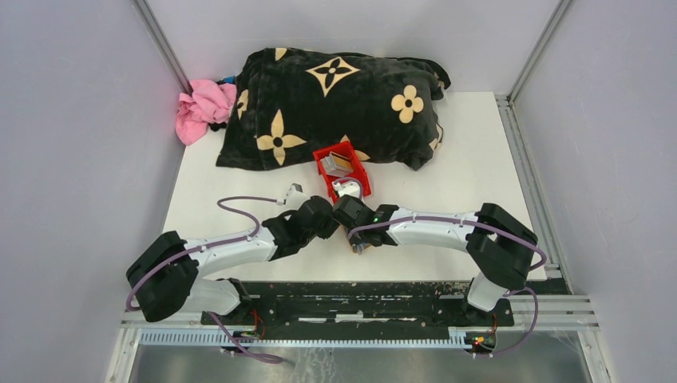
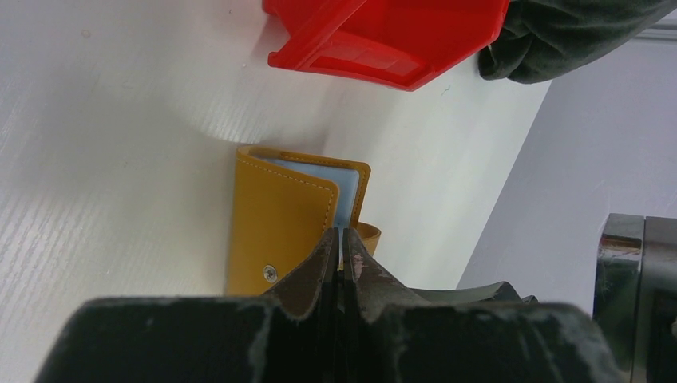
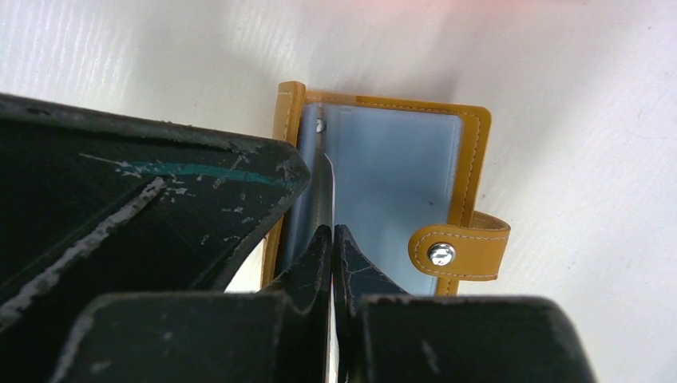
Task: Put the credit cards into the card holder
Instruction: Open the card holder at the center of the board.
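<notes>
Card holder point(image 3: 383, 175): open on worktop point(image 2: 104, 159), near red bin point(image 2: 447, 40).
Left pincer point(image 2: 341, 247): narrow, pinching a pale pocket leaf point(image 2: 347, 199), apparently to hold the pockets apart.
Right pincer point(image 3: 333, 239): closed on thin grey card point(image 3: 323, 187), edge-on at pocket mouth.

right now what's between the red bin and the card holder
Only bare white table separates the red bin from the card holder; the left wrist view shows it.

I've got the card holder point(image 3: 383, 183) lying on the surface point(image 1: 463, 183), in front of the bin point(image 2: 383, 40), with the blanket point(image 1: 335, 104) behind.
</notes>
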